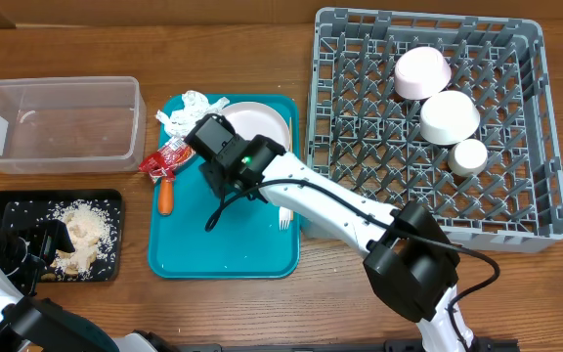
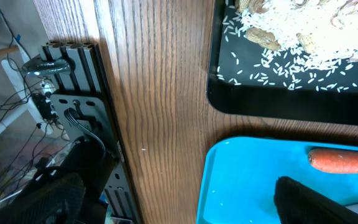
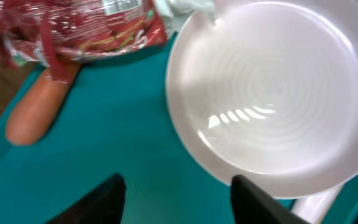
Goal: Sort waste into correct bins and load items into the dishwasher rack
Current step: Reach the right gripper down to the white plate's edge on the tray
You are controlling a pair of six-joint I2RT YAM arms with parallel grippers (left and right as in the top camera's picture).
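Wood tabletop, teal serving tray (image 1: 223,256) mid-table. My target = round white plate (image 3: 272,93), lying flat and empty at the tray's far end.

My read: rigid, glazed, slick, prob. light, but would chip if dropped. The rim is the only real hold, one finger over and one under. It lies flush on the tray, so getting under will be awkward.

R gripper (image 3: 180,191) hangs low at the plate's rim, jaws apart, nothing clamped btwn them.

Crowding: crumpled napkin (image 1: 189,112) close against the plate, red snack wrapper (image 3: 73,25) and carrot (image 3: 39,115) just beside, white fork (image 1: 284,217) near.

Dishwasher rack (image 1: 360,147) holds pink bowl (image 1: 421,73), white bowl (image 1: 449,117), cup (image 1: 468,156).

L gripper (image 1: 42,246) spread wide, empty, at the black tray (image 1: 13,207) w/ rice.
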